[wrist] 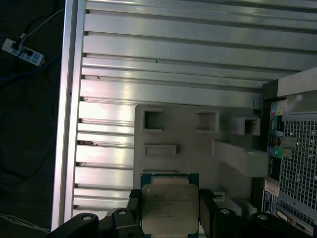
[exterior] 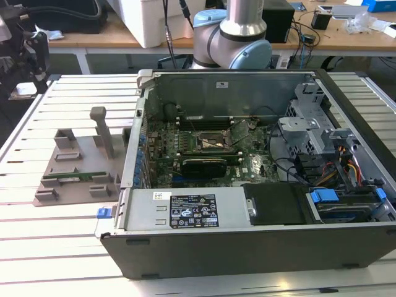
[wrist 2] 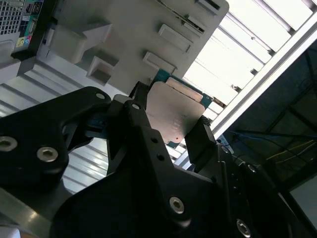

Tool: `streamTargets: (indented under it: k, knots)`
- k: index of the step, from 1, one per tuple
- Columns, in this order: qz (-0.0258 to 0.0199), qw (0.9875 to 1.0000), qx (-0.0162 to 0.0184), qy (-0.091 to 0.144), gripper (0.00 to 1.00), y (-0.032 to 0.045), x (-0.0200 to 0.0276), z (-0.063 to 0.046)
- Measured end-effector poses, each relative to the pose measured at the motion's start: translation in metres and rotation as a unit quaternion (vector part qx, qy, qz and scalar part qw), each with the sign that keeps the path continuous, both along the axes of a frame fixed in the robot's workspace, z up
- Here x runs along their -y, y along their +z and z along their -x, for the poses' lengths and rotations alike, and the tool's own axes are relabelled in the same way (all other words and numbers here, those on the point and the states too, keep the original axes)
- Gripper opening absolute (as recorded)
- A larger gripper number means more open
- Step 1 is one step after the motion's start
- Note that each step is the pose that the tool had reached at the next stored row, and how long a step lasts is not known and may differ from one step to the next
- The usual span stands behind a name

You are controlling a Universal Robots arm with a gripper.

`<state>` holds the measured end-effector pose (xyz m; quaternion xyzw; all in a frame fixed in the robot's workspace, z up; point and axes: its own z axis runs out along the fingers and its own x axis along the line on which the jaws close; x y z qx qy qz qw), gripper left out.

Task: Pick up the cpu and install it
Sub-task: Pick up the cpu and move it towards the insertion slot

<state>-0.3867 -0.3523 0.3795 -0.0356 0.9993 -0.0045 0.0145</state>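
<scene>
The jaws are clenched on the cpu [wrist: 167, 206], held over the grey holder [wrist: 198, 144] on the slatted worktop [wrist: 173, 49]. The pick-up looks done. Installing is left: the socket [exterior: 213, 142], mid-frame in the exterior view, looks empty.

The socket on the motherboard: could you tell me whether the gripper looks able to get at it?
Probably yes: the case lies open with nothing above the socket, and the gripper grips the cpu by two edges.
</scene>
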Motion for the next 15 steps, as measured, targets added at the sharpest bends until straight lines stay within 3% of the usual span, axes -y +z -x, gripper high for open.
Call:
streamTargets:
  k: [4,7,15]
  knots:
    - [0.0001,1.0000,-0.0002,0.000,0.55,0.0002,0.0000,0.000]
    - [0.0000,1.0000,-0.0001,0.000,0.55,0.0002,0.0000,-0.006]
    - [0.0000,1.0000,-0.0001,0.000,0.55,0.0001,0.0000,-0.045]
